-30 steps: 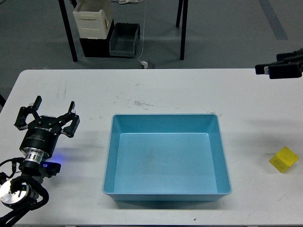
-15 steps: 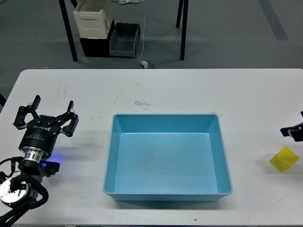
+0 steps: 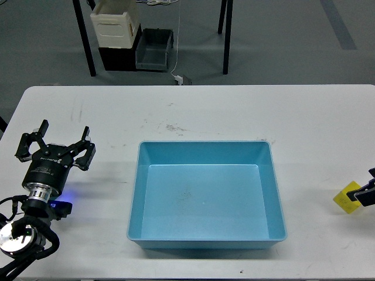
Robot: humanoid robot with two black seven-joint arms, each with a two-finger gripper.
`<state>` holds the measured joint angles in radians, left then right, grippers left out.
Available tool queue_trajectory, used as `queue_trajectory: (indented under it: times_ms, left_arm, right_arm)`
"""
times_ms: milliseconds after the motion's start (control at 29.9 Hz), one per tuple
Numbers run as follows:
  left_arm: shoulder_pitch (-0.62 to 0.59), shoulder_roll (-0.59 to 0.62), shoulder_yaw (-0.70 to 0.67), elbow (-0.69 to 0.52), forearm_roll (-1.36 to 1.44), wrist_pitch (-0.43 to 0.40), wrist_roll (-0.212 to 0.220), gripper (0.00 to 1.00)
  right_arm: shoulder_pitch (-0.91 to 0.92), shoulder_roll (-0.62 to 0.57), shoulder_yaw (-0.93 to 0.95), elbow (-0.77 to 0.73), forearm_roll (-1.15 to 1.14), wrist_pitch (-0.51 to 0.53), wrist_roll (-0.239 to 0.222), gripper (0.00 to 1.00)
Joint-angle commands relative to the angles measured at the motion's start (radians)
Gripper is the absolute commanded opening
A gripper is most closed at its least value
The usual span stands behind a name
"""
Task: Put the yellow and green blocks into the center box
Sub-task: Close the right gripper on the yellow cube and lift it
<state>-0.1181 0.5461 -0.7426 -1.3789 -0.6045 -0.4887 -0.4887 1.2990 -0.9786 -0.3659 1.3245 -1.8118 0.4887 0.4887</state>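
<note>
A yellow block (image 3: pixel 347 196) lies on the white table near the right edge. My right gripper (image 3: pixel 369 193) shows only as a small dark part at the right edge, partly covering the block's right side; its fingers cannot be told apart. The blue box (image 3: pixel 136 193) stands open and empty in the middle of the table. My left gripper (image 3: pixel 57 136) is open and empty above the table at the far left, well away from the box. No green block is in view.
The table's front edge (image 3: pixel 187 275) lies just below the box. Beyond the far edge are black table legs (image 3: pixel 88 47), a cream container (image 3: pixel 114 23) and a dark bin (image 3: pixel 153 50) on the floor.
My right gripper has come down from the upper right edge to the yellow block and now overlaps its right side. My left gripper has barely shifted.
</note>
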Motion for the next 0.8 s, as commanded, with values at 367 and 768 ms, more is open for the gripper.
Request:
queue_trajectory:
  times_ms: [367, 768]
  left_arm:
    - [0.005, -0.002, 0.0, 0.02, 0.0, 0.0, 0.0, 1.0]
    - [0.003, -0.008, 0.0, 0.035, 0.002, 0.0, 0.0, 1.0]
  right_arm:
    - [-0.058, 0.093, -0.002, -0.105, -0.001, 0.0, 0.0, 0.99]
    - [-0.093, 0.13, -0.001, -0.16, -0.001, 0.0, 0.0, 0.77]
